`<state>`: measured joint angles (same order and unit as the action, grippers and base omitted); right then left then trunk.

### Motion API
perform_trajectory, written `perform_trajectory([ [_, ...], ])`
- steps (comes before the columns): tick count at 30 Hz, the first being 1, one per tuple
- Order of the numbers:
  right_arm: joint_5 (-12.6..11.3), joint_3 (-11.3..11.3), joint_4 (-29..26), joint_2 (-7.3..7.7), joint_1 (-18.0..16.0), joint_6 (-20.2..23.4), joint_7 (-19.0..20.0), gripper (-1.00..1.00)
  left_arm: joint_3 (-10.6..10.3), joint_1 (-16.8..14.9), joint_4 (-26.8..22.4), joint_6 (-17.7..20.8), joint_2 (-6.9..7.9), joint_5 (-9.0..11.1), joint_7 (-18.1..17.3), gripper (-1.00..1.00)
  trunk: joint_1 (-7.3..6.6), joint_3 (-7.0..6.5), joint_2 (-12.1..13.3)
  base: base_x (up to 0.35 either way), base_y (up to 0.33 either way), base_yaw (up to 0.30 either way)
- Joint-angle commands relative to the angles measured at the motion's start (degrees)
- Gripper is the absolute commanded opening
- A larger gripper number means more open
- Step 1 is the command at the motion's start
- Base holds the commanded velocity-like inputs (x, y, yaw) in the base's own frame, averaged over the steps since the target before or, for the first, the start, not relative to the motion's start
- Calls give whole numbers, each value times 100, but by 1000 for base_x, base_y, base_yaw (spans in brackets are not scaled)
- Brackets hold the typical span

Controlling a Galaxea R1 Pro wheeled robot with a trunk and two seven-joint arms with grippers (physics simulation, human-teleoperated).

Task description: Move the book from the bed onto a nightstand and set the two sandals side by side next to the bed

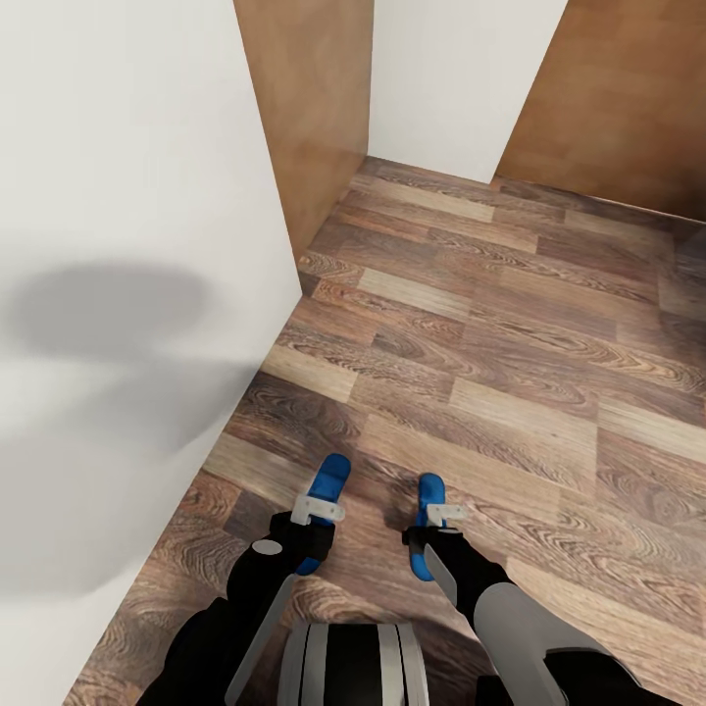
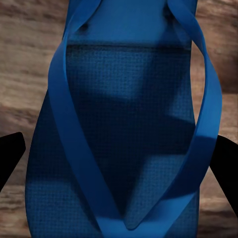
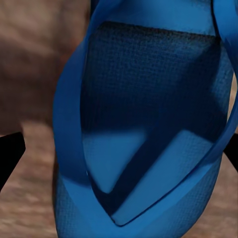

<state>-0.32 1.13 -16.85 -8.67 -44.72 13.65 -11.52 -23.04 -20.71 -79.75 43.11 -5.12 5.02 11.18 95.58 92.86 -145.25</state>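
I hold one bright blue sandal in each hand, low over the wood-plank floor. In the head view my left gripper (image 1: pixel 316 518) is shut on the left sandal (image 1: pixel 330 478), whose toe sticks out forward. My right gripper (image 1: pixel 435 523) is shut on the right sandal (image 1: pixel 429 490), which is flat, with its straps up. The left wrist view shows the left sandal (image 2: pixel 124 124) with its straps between black fingers (image 2: pixel 10 154). The right wrist view shows the right sandal (image 3: pixel 148 134) in the same way. The bed, the book and the nightstand are out of view.
A white wall (image 1: pixel 127 245) runs close along my left side and ends at a corner. Beyond it stand a brown wooden panel (image 1: pixel 314 108), a far white wall (image 1: pixel 461 78) and another brown panel (image 1: pixel 628 98). The wood-plank floor (image 1: pixel 510 324) stretches ahead and to the right.
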Motion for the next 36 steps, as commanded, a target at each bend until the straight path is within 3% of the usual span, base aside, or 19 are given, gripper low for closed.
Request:
perform_trajectory([
  [1, -4, 11, -12, -3, 0, 32, -17, 100, -7, -3, -5, 22, -1, 52, 51, -100, -1, 3, -1, 0, 0, 0],
  [8, -4, 11, -5, -3, -1, 32, -17, 100, -7, -3, -5, 22, -1, 52, 51, -100, -1, 3, -1, 0, 0, 0],
  [9, -4, 11, -4, -3, -1, 32, -17, -100, -7, -3, -5, 22, -3, 52, 51, -100, -1, 3, -1, 0, 0, 0],
  [19, -5, 11, 3, -3, -1, 32, -13, -100, -7, -3, -2, 22, -1, 52, 39, -100, -1, 3, -1, 0, 0, 0],
  [36, -9, 11, 23, 15, -1, 4, -2, -100, -7, -3, 3, 22, -7, 48, 48, -100, -45, -373, 21, 0, 0, 0],
])
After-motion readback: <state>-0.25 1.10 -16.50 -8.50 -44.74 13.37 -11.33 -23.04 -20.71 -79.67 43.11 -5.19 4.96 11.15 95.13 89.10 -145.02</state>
